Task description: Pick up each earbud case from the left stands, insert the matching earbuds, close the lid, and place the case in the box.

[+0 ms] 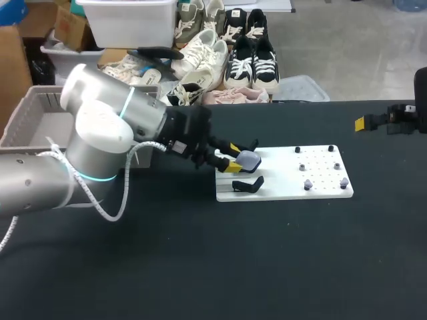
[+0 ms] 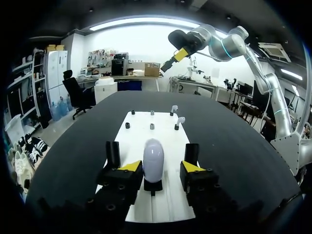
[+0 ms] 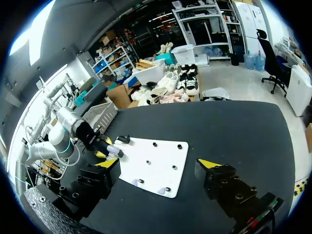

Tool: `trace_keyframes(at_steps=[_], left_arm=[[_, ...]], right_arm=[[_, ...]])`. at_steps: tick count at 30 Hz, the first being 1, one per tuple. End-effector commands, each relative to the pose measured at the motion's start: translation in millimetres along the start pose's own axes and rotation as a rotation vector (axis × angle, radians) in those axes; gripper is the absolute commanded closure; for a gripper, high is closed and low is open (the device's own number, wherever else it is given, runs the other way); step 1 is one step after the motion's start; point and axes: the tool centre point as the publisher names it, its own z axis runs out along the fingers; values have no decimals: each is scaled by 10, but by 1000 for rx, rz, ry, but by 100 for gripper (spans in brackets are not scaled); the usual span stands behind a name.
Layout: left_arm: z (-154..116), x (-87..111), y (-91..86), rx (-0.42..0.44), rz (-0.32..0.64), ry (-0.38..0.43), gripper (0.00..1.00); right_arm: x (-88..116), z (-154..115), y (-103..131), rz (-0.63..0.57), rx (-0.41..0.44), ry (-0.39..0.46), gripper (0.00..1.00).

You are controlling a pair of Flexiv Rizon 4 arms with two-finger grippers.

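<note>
Left wrist view: earbud case (image 2: 153, 158) on stand (image 2: 152, 187), dead centre between fingers of left claw (image 2: 162, 167), long axis along them. Open, not pinching, so probably just needs a squeeze. Right claw (image 3: 159, 164) open too, well apart beyond white board (image 2: 165, 204). Left way nearer.

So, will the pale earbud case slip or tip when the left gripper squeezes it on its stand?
The earbud case looks smooth and rounded, so it may slip from an off-centre pinch. It seems small and hard-shelled, probably light. It sits on a narrow black stand, so one finger of the open left gripper touching first might tip it.
</note>
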Motion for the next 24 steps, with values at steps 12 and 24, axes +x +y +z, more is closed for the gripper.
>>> trace_keyframes(at_steps=[12,24], left_arm=[[100,26,132,-33,-37,-10,51],[123,51,148,-33,-38,-8,55]], right_arm=[[-3,2,-10,-1,-4,1,0],[-3,2,-10,-1,-4,1,0]])
